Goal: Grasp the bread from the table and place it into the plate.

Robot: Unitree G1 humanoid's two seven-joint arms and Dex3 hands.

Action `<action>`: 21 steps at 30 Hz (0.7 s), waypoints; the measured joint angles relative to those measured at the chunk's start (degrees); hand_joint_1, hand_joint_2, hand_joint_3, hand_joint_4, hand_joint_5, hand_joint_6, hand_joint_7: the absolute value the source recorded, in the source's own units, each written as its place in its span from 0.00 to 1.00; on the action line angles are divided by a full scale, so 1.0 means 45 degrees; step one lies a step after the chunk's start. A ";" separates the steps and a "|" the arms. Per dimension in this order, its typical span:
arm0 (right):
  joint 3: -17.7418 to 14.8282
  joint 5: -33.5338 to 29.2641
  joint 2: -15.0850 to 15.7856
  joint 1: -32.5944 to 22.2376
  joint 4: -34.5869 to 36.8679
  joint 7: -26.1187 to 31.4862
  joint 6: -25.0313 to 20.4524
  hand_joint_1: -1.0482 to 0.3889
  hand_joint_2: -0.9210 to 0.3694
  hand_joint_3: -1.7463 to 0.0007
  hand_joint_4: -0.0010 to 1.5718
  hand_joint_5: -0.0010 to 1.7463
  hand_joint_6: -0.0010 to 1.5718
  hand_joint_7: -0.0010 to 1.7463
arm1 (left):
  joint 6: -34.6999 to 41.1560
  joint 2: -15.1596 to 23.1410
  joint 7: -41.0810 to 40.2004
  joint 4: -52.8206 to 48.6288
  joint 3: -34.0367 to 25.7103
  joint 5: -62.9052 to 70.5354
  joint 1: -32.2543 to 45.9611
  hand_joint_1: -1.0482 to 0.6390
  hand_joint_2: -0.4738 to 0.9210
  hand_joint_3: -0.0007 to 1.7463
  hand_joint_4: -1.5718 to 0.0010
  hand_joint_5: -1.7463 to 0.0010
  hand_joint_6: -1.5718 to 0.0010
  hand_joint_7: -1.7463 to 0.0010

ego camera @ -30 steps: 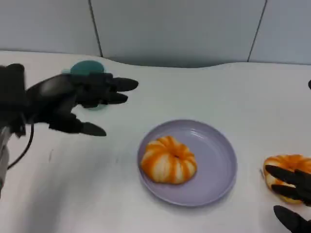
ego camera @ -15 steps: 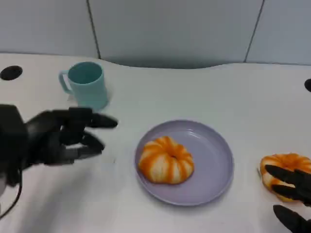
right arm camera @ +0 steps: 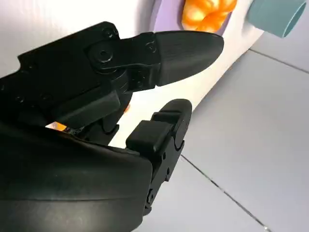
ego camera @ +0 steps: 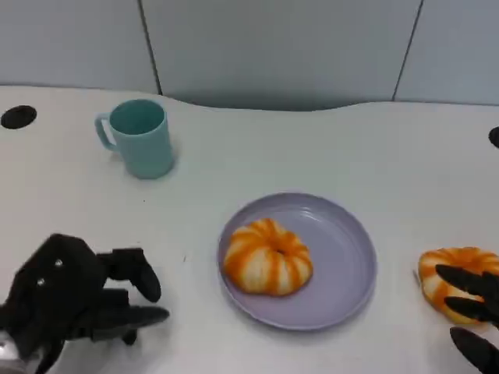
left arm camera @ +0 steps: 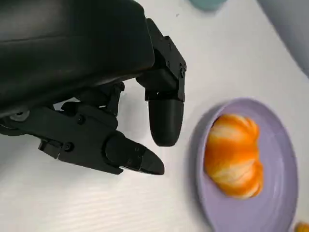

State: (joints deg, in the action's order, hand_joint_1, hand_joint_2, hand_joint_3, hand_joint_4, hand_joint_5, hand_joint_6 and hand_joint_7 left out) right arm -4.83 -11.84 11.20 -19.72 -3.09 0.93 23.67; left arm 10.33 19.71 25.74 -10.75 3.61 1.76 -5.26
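— What has changed since a second ago?

— Left hand (ego camera: 78,300) has dropped back from up near the cup (ego camera: 140,138) to the near left corner of the table (ego camera: 327,148). It holds nothing, and its fingers (left arm camera: 164,118) are apart above bare tabletop in the left wrist view.

— And the bread?

— Two striped orange buns. One bun (ego camera: 267,256) lies in the purple plate (ego camera: 343,265), on the plate's left half, and has not shifted. The second bun (ego camera: 454,282) lies on the table close to the right edge, just beside the plate but apart from its rim.

— Is the right hand on it?

— Right hand (ego camera: 474,319) sits at the near right corner as it did before. Its fingertips (ego camera: 460,277) overlap the near side of the second bun in the head view, but I cannot tell whether they press it or only hover over it. Still, that hand is open, not closed on the bun.

— Anything in the way?

— Between the second bun and the plate is only bare table. The teal cup stands upright toward the far left, handle to the left, well apart from the plate. A dark round hole (ego camera: 17,117) sits by the left edge, another (ego camera: 494,136) at the right edge. A grey panelled wall (ego camera: 273,47) runs behind the far edge.
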 measured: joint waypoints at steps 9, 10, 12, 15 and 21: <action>-0.0061 0.0000 0.0083 0.0102 0.0190 -0.0058 0.0013 0.47 0.00 0.79 0.59 0.01 0.49 0.00 | 0.0228 0.0062 -0.0119 -0.0091 0.0477 0.0611 -0.0237 0.36 0.99 0.00 0.50 0.00 0.59 0.00; -0.0080 0.0000 0.0098 0.0107 0.0235 -0.0058 0.0015 0.47 0.00 0.79 0.59 0.01 0.49 0.00 | 0.0240 0.0087 -0.0119 -0.0118 0.0520 0.0642 -0.0271 0.36 0.98 0.00 0.50 0.00 0.59 0.00; -0.0113 0.0000 0.0115 0.0109 0.0306 -0.0058 0.0015 0.47 0.00 0.79 0.59 0.01 0.49 0.00 | 0.0240 0.0102 -0.0119 -0.0207 0.0547 0.0698 -0.0327 0.36 0.98 0.00 0.50 0.00 0.59 0.00; -0.0127 -0.0001 0.0116 0.0132 0.0364 -0.0057 0.0014 0.47 0.00 0.79 0.59 0.01 0.49 0.00 | 0.0233 0.0104 -0.0119 -0.0410 0.0556 0.0709 -0.0477 0.36 0.99 0.00 0.49 0.00 0.59 0.00; -0.0141 -0.0016 0.0126 0.0176 0.0439 -0.0057 0.0017 0.47 0.00 0.78 0.58 0.01 0.49 0.00 | 0.0030 0.0096 -0.0120 -0.0538 0.0601 0.0729 -0.0551 0.37 0.98 0.00 0.48 0.00 0.58 0.00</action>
State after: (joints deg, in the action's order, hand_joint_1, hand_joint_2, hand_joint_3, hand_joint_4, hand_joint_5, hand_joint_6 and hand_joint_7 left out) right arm -5.47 -11.91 11.77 -18.93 -1.11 0.68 23.75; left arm 10.46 20.15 25.21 -13.17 6.31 5.04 -7.74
